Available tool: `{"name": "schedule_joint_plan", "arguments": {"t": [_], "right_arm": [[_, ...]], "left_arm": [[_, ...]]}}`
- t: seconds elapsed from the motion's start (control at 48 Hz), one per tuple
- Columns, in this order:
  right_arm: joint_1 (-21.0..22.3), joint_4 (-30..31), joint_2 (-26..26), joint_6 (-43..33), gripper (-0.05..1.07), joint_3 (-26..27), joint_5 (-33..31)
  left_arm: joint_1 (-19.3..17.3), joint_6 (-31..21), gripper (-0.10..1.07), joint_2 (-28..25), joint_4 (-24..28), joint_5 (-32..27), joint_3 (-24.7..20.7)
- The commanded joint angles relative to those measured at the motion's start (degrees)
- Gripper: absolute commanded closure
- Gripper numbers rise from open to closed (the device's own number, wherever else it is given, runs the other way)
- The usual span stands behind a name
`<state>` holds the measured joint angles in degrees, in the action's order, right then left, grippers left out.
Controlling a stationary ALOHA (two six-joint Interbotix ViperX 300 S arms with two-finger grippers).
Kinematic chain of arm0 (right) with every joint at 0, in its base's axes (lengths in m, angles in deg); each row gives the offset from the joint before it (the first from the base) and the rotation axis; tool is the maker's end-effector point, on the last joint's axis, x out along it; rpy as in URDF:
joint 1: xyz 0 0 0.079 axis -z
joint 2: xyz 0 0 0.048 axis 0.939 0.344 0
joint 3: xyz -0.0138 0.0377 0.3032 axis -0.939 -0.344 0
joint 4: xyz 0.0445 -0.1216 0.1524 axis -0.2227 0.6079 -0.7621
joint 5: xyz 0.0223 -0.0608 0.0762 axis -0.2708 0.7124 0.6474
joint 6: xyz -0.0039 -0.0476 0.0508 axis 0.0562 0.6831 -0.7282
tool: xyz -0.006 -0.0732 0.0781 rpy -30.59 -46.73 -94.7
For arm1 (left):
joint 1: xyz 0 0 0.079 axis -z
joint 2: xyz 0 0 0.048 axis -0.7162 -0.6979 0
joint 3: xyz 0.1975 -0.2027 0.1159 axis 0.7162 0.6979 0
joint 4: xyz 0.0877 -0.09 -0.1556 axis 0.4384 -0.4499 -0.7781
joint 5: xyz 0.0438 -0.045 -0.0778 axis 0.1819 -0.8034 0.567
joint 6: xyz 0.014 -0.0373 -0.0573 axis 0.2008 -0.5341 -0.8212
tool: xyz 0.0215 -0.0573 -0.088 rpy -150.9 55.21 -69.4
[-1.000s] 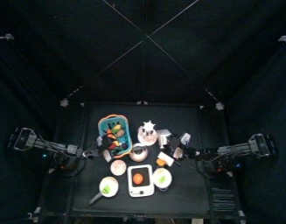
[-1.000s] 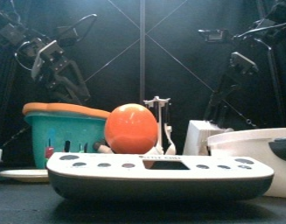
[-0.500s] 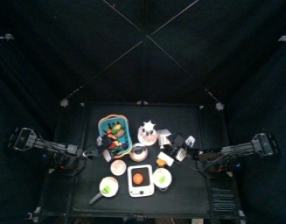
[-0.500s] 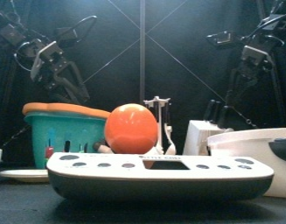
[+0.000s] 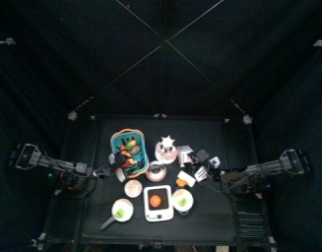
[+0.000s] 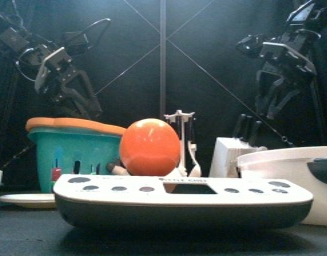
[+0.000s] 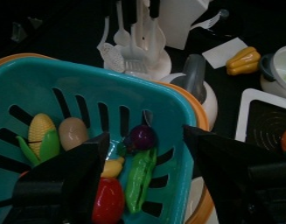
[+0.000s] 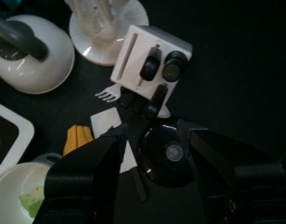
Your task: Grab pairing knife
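Right arm swung slightly outward and wrist rolled since 1 s ago; left arm unmoved. Right gripper (image 8: pixel 169 188) jaws spread wide, empty, hovering beside white knife block (image 8: pixel 155 61). Paring knife (image 8: pixel 176 64): black handle in block slot, blade hidden. Left gripper (image 7: pixel 143 175) wide, above teal basket (image 7: pixel 63 87).

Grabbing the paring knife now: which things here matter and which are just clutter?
Job: white knife block with black knife handles; right gripper, jaws open beside it.

Clutter: teal basket of toy vegetables, toy cooktop, orange ball, utensil rack.
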<state>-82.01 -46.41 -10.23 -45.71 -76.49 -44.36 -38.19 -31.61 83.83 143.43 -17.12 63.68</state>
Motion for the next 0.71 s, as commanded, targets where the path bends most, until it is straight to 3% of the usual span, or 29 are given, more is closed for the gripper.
{"name": "schedule_joint_plan", "arguments": {"t": [0.0,0.25,0.688], "right_arm": [[-1.4,2.0,0.2,-4.0,0.18,0.6,-0.4],[-2.2,4.5,3.3,-12.0,0.18,0.2,-0.5],[-0.4,5.3,7.7,-12.5,0.18,1.1,-1.0]], "left_arm": [[-0.2,0.0,-0.02,0.1,0.1,0.1,-0.7],[-0.2,-0.1,-0.02,0.1,0.1,0.1,-0.7],[-0.2,0.0,-0.02,0.0,0.0,0.2,-0.7]]}}
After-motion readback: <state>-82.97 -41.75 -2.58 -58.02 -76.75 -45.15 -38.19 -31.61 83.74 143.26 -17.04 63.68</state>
